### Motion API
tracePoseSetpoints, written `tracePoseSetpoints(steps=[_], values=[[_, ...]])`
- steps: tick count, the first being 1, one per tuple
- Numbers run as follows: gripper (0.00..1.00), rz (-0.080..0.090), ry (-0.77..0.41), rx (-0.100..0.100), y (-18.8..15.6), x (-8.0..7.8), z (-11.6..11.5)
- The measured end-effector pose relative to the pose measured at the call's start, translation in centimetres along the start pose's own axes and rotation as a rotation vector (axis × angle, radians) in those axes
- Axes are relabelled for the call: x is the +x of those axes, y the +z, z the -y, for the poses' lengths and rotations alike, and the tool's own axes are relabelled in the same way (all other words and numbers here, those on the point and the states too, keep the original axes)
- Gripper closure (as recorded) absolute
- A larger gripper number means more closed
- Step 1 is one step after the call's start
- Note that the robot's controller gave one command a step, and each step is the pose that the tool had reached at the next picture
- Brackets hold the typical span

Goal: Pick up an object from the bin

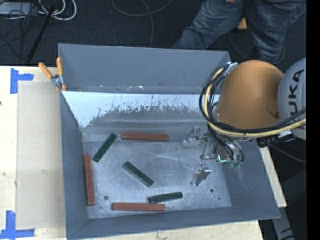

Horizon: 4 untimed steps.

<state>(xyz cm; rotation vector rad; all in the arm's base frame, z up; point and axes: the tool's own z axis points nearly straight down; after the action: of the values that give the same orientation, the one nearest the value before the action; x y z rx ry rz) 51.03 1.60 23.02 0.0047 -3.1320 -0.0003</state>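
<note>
Pincer (196, 158) hangs spread over the floor of the grey metal bin (150, 79); we see a dark green flat bar (165, 197) nearest, to its lower left.

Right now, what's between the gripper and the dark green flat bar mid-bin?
Nothing: the camera view shows only bare floor of the grey metal bin between the gripper and the dark green flat bar.

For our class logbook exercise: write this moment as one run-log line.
gripper: open, empty | over: bare bin floor, right side | nearest: dark green bar | picked: nothing
</note>
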Motion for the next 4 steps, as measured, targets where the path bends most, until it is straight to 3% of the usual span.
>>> tracePoseSetpoints(steps=[1, 2, 3, 4], values=[[0.0, 0.008, 0.001, 0.0, -0.4, -0.2, 0.0], [0.0, 0.013, -0.029, 0.0, 7.5, -1.5, -5.5], [0.0, 0.0, -0.116, 0.002, 7.9, 3.6, -5.9], [0.0, 0.01, 0.134, -0.001, 8.2, -1.0, -9.6]])
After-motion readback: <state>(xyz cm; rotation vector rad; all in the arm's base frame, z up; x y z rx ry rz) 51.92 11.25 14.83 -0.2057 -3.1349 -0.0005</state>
